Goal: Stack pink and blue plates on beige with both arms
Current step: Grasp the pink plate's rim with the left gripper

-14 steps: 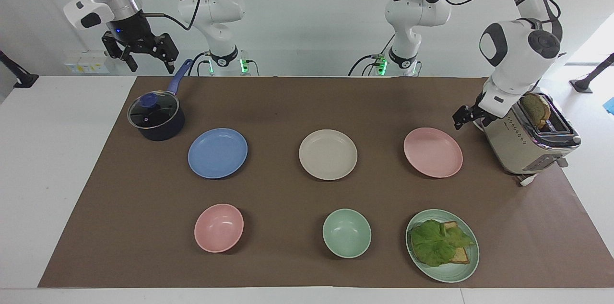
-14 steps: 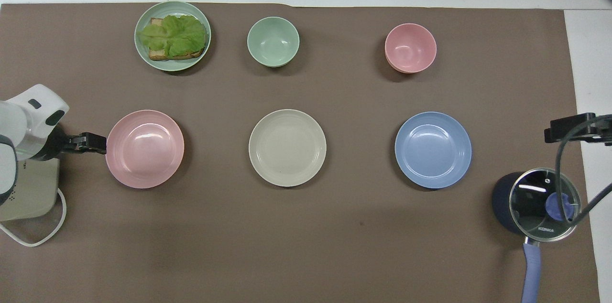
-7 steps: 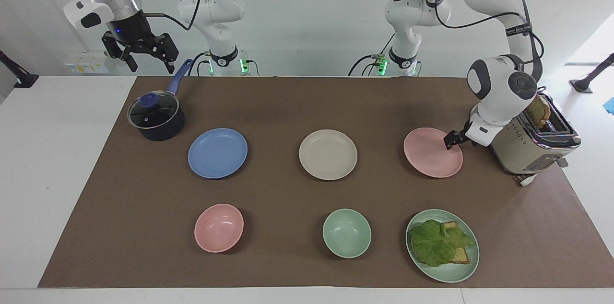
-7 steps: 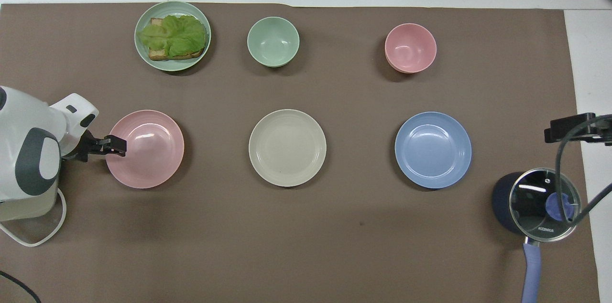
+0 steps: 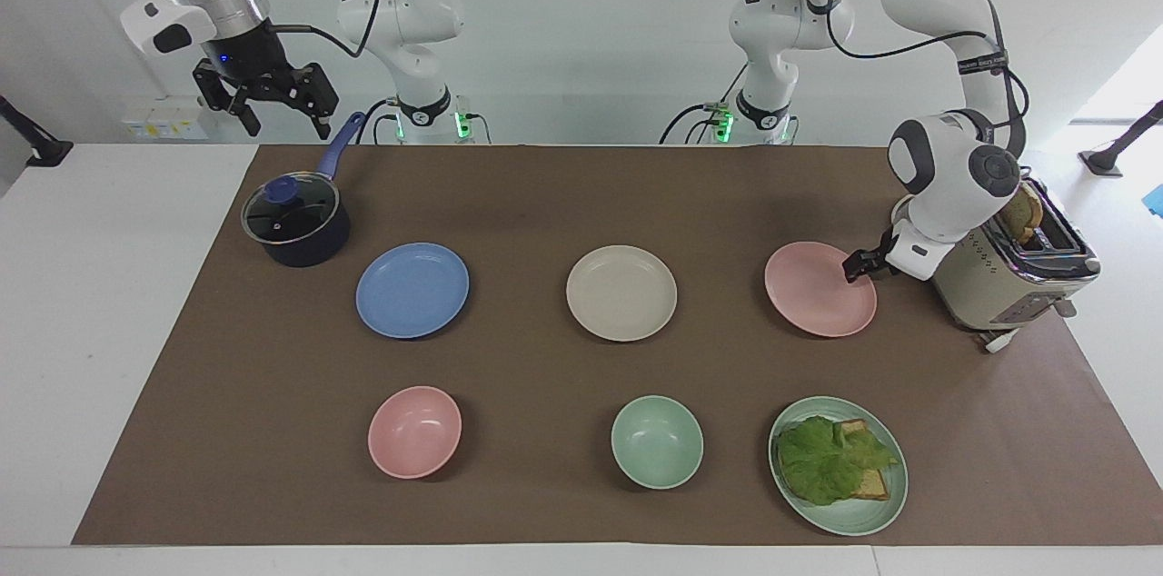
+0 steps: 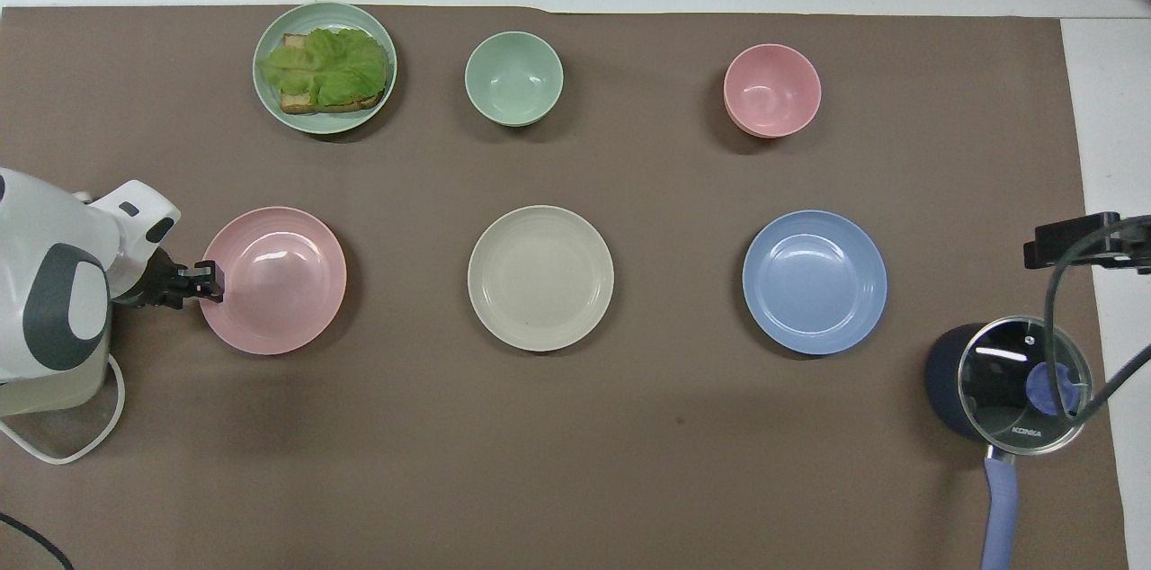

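At the pink plate (image 5: 818, 290) rim, toaster (image 5: 999, 276) side: left gripper (image 5: 854, 267) being positioned, closure undeterminable | over the pot (image 5: 295, 226): right gripper (image 5: 263, 99) being held wide open

We see a robotics lab: two white arms (image 5: 945, 176) bolted at a papered table (image 5: 581, 194), bare white walls.

I see left gripper (image 6: 212, 280) at pink plate (image 6: 274, 280) rim, toaster-side edge. Beige plate (image 6: 540, 278) mid-mat, blue plate (image 6: 815, 281) toward right arm's end, both flat, untouched. Right gripper (image 6: 1070, 239) over pot (image 6: 1012, 385) side.
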Available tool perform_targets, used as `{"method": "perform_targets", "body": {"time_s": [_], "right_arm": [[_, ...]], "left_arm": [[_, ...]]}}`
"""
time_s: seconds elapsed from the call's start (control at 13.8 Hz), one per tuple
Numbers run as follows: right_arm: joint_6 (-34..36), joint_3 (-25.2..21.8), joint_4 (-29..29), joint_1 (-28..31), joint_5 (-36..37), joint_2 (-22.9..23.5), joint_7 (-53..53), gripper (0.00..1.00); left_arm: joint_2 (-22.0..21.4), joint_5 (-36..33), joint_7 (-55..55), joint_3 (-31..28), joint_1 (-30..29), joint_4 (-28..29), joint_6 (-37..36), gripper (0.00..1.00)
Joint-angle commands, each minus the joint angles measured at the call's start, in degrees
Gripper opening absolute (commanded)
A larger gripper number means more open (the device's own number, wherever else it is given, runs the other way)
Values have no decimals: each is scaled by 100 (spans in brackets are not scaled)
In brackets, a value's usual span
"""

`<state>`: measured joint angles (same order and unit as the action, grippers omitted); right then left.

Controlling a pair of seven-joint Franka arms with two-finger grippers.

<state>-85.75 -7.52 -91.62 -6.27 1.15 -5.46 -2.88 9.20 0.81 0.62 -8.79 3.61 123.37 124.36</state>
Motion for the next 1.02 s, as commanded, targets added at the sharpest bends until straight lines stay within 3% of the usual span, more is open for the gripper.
{"method": "perform_targets", "body": {"time_s": [0.0,0.36,0.73,0.94], "right_arm": [[14,22,12,74,-107,10,-54,100],[14,22,21,74,-107,10,-54,100],[14,22,12,74,-107,10,-54,100],[14,22,12,74,-107,10,-54,100]], "left_arm": [[-120,59,26,17,-27,134,54,0],[-129,94,26,52,43,-102,-525,0],[-164,813,-9,53,25,-1331,-2132,0],[-217,1323,-9,79,-19,-1650,-2469,0]]}}
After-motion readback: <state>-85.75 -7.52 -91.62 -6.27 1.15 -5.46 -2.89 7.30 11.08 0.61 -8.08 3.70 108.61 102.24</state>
